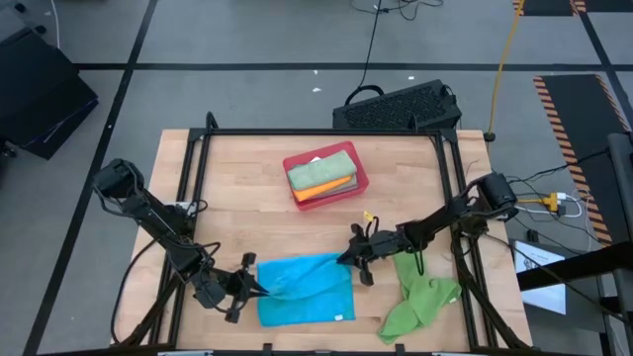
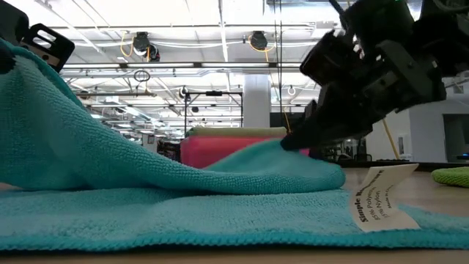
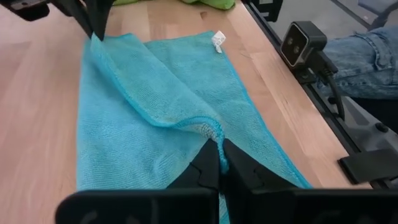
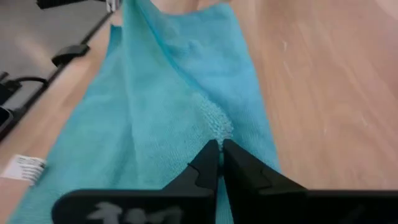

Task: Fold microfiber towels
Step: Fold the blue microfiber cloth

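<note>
A bright blue microfiber towel (image 1: 302,289) lies near the table's front edge; its near part is flat on the wood and its far edge is raised. A white label (image 2: 377,194) sticks out at its near right corner. My left gripper (image 1: 253,288) is shut on the towel's left end. My right gripper (image 1: 346,260) is shut on its far right corner. A bright green towel (image 1: 420,300) lies crumpled on the table at the front right. Both grippers also show in the low view, the right one (image 2: 293,143) low over the towel. My left gripper pinches a raised corner of the blue towel's edge (image 3: 210,127) between its two shut fingers, coming nearly level from the table's left. The cloth runs from there in a slack fold toward the other gripper, and the layer beneath lies on the table. My right gripper pinches the blue towel's far right corner (image 4: 215,124) between its two shut fingers, slanting down from the table's right. The corner is held a little above the flat layer (image 2: 220,213). The cloth between the two grippers sags.
A red tray (image 1: 360,180) stands at the middle of the table with a folded sage green towel (image 1: 320,170) on an orange one (image 1: 334,187). Black frame rails (image 1: 198,158) run along the table's sides. A dark keyboard-like object (image 1: 401,107) lies behind the far edge.
</note>
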